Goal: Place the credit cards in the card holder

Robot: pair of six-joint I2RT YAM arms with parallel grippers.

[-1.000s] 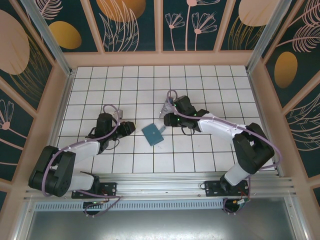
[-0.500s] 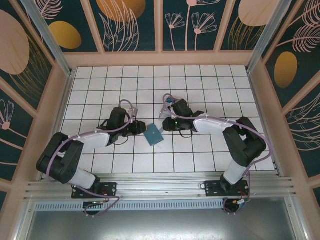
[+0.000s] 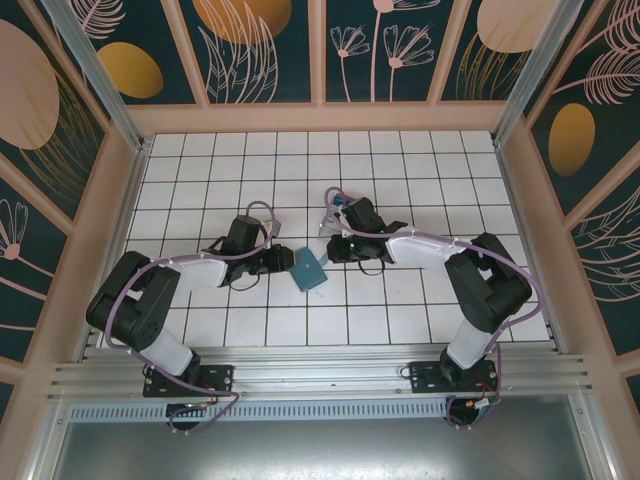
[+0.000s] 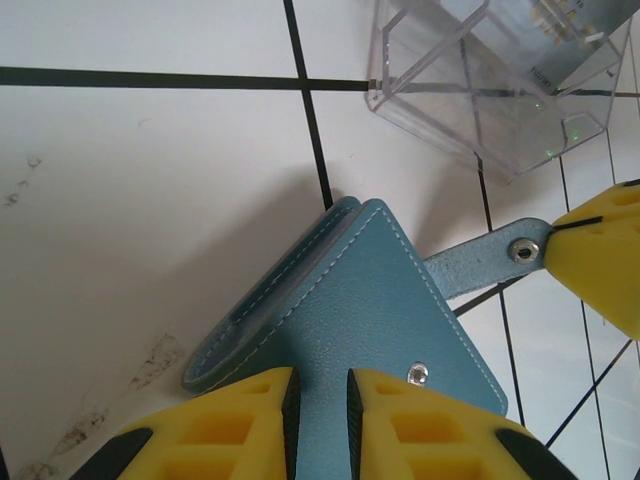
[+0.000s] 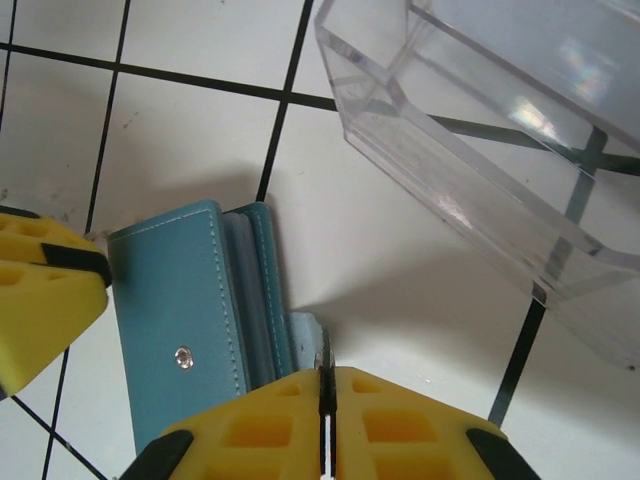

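Left end effector (image 4: pixel 320 425) advanced, card holder (image 4: pixel 370 300) between its jaws

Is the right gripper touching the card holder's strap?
Touching. In the right wrist view, the right gripper is shut on the strap of the card holder.

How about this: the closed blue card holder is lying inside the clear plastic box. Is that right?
Not quite. The closed blue card holder is lying on the white tiles beside the clear plastic box, not inside it. The left wrist view shows a strip of bare tile between the two.
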